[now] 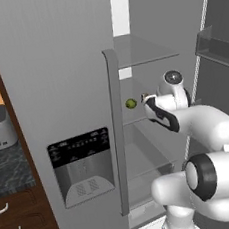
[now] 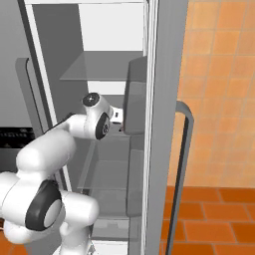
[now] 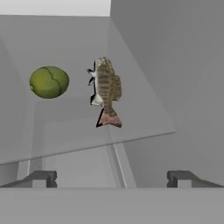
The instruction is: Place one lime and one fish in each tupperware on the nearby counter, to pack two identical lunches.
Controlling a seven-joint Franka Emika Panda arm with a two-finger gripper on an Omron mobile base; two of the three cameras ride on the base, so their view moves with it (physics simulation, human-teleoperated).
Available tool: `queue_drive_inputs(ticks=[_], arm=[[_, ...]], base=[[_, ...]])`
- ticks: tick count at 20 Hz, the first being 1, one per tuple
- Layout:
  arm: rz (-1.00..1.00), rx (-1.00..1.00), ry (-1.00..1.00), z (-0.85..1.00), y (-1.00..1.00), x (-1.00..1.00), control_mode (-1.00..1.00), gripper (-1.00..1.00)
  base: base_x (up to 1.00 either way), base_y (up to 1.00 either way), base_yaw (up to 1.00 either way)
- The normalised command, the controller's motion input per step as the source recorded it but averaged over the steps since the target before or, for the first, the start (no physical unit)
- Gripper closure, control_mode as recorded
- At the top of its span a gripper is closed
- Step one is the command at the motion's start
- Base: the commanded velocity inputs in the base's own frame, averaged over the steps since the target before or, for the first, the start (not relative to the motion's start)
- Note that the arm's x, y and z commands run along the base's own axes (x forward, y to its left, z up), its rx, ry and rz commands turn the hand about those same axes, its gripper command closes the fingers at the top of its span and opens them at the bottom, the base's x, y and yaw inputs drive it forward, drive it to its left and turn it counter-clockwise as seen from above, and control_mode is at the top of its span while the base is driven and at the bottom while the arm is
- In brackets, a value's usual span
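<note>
Reaching into the open fridge with gripper spread wide, short of the glass shelf bearing fish beside lime; best centred over the fish's body before closing.

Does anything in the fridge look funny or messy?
A little: a whole fish lies bare on the glass shelf, unwrapped, beside a lime but not touching it. Nothing looks spilled or broken. The open gripper holds nothing.
</note>
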Motion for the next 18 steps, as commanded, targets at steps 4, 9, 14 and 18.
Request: queue_drive_inputs(ticks=[4,9,14,18], arm=[[0.0,0.01,0.0,-0.26,-0.09,0.34,-1.0,-1.0],[0.0,0.0,0.0,-0.3,0.0,0.34,-1.0,-1.0],[-0.01,0.01,0.0,-0.15,0.0,0.58,-1.0,-1.0],[0.0,0.04,0.0,-0.04,0.0,0.62,-1.0,-1.0]], base=[[0.0,0.0,0.0],[0.0,0.0,0.0],[0.0,0.0,0.0],[0.0,0.0,0.0]])
